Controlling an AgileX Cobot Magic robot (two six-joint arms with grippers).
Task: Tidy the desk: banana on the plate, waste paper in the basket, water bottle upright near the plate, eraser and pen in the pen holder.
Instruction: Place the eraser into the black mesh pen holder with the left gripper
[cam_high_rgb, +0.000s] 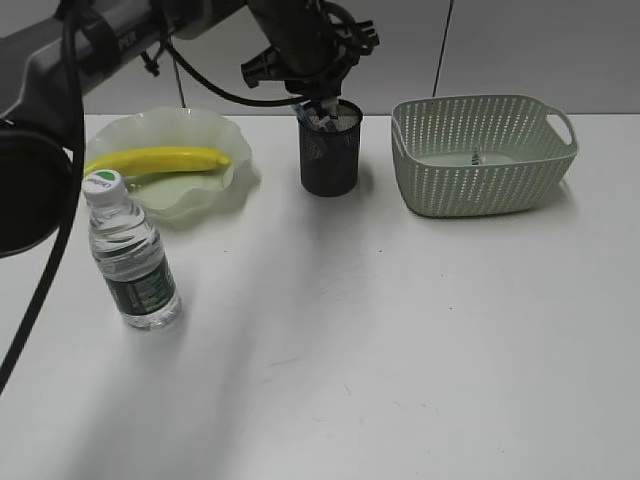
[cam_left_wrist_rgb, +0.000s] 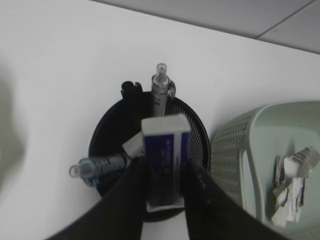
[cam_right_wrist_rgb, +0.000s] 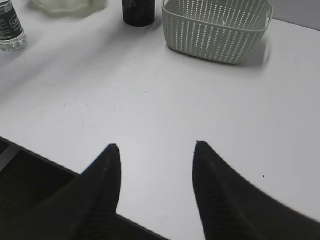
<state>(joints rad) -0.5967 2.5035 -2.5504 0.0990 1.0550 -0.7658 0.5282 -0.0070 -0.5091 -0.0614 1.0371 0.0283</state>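
Observation:
My left gripper (cam_left_wrist_rgb: 166, 166) is shut on the blue-and-white eraser (cam_left_wrist_rgb: 165, 150), held just above the mouth of the black mesh pen holder (cam_left_wrist_rgb: 200, 131). Two pens stick out of the holder, one upright (cam_left_wrist_rgb: 160, 92) and one leaning left (cam_left_wrist_rgb: 97, 167). In the exterior view that gripper (cam_high_rgb: 325, 108) hangs over the pen holder (cam_high_rgb: 330, 155). The banana (cam_high_rgb: 160, 160) lies on the green plate (cam_high_rgb: 215, 125). The water bottle (cam_high_rgb: 130, 255) stands upright in front of the plate. Waste paper (cam_left_wrist_rgb: 292, 182) lies in the basket (cam_high_rgb: 480, 170). My right gripper (cam_right_wrist_rgb: 157, 150) is open over the desk's (cam_right_wrist_rgb: 175, 100) front edge, holding nothing.
The basket (cam_left_wrist_rgb: 230, 150) stands close to the right of the pen holder. In the right wrist view the bottle (cam_right_wrist_rgb: 10, 25), pen holder (cam_right_wrist_rgb: 138, 12) and basket (cam_right_wrist_rgb: 217, 27) line the far side of the desk. The left arm (cam_high_rgb: 120, 45) reaches in from the upper left.

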